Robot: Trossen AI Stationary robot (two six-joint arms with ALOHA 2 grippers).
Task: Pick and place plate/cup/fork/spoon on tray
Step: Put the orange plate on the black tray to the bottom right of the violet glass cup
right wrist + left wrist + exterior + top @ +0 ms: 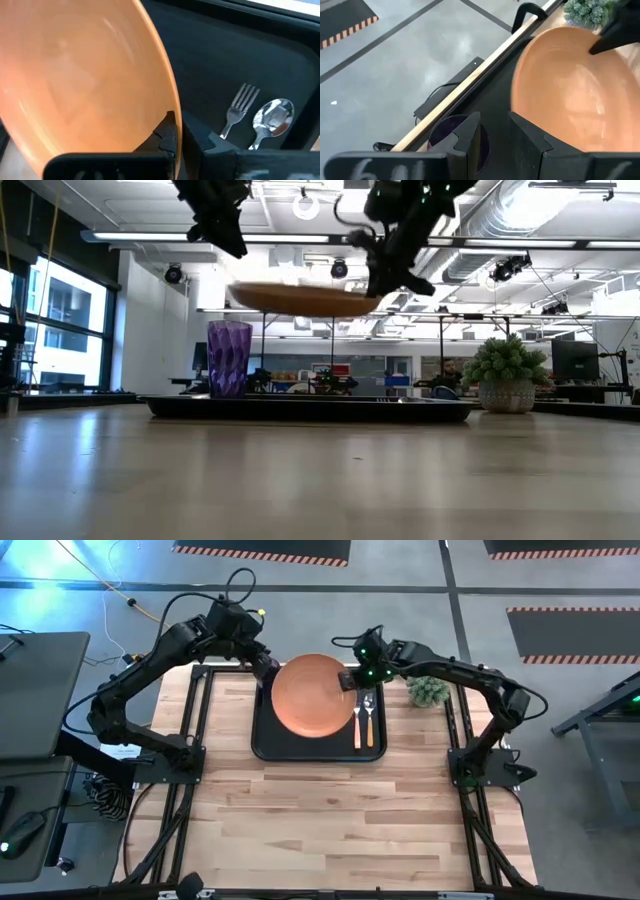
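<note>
Wooden worktop (330,810) scene: right pincer (179,131) clamps the plate's (313,693) rim above the tray (268,745), so I'd lower it level, clear of fork (357,716), spoon (369,712), while left pincer (495,131), slightly parted, hovers over the cup (229,358).

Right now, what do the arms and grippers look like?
Both arms are dark, jointed, with black cables looping off them. The right gripper has green lights glowing near its wrist. The left gripper has blocky black fingers and pale handwritten marks on its body.
</note>
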